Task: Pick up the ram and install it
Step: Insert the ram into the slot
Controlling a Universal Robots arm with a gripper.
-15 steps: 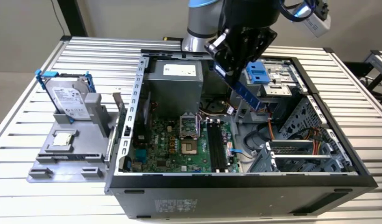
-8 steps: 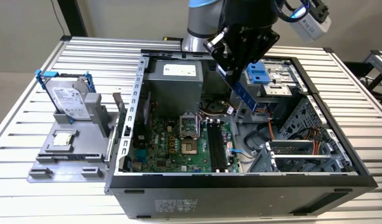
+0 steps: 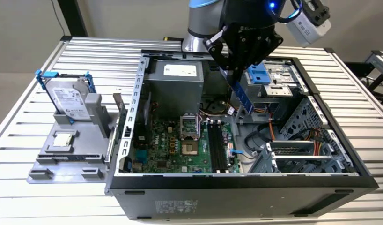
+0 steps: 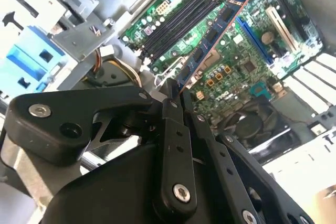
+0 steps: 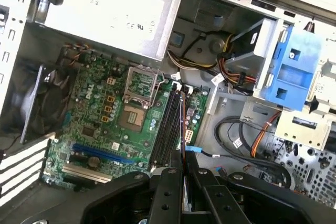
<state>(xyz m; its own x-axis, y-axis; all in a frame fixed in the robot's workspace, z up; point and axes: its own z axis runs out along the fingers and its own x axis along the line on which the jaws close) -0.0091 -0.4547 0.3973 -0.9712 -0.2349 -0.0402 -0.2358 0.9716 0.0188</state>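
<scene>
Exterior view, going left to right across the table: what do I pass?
hard drive in its blue-handled frame → grey power supply box → ram, held up off the table → metal drive cage

My exterior view looks down over a table (image 3: 19,110) edge into the open case (image 3: 241,185); both wrist views, close behind the gripper (image 4: 174,92) (image 5: 182,163), share the motherboard (image 4: 247,61) (image 5: 100,124).

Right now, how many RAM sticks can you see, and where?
1. The ram is shut in the gripper, tilted above the black memory slots of the motherboard inside the open case. The slots look empty, but a stick elsewhere in the case may be hidden.
</scene>
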